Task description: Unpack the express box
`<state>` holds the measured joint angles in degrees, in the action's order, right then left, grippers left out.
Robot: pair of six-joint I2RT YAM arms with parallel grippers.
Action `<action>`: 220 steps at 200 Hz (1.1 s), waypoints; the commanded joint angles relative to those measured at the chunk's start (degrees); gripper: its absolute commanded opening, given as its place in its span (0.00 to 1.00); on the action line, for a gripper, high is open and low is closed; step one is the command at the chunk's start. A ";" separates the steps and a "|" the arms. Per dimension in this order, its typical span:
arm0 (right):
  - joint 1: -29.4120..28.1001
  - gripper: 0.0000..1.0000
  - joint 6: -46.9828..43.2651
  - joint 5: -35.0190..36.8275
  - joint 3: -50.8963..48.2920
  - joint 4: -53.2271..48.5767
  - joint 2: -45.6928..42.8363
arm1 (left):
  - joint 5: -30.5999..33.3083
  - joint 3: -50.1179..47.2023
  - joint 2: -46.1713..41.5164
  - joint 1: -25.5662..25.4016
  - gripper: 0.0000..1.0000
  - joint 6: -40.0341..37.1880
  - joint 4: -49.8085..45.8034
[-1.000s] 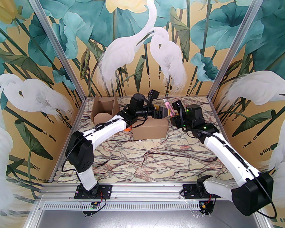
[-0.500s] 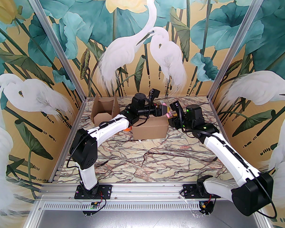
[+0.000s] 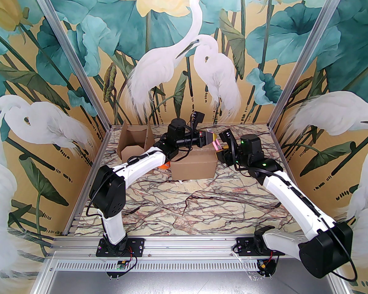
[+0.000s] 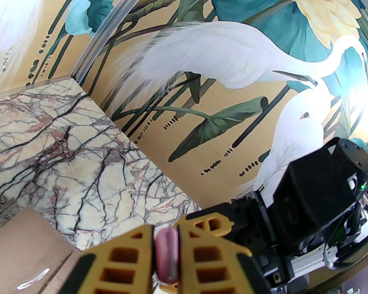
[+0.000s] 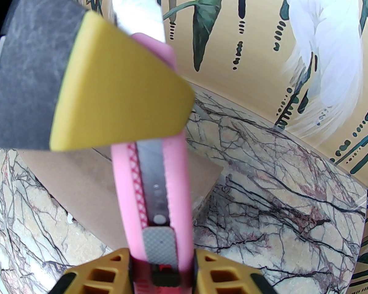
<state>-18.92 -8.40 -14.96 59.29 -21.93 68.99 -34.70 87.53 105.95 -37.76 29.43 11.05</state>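
Left fingers (image 4: 128, 256) went from wide to pinching the front of the pink knife (image 5: 153, 188). Right fingers (image 5: 220, 274) grip its tail. Sealed box (image 3: 194, 165) sits on the table (image 3: 184, 207) just below. Looks like a handover: release right only once left is firm, and keep the blade (image 5: 138, 14) pointed away.
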 commanded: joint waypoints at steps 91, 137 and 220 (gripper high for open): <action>8.28 0.88 55.21 2.10 -30.39 53.42 -14.65 | 6.59 7.74 5.29 1.11 0.03 14.90 18.05; 6.19 0.89 65.69 5.37 -34.68 79.16 -7.41 | 8.61 10.30 6.70 -0.21 0.03 20.06 20.80; 0.99 0.89 64.32 13.69 -28.72 102.18 5.17 | 12.11 14.09 10.06 -2.96 0.03 26.26 27.01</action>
<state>-17.21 56.95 -6.59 28.10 73.38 74.48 -24.34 99.46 114.76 -40.32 52.66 32.80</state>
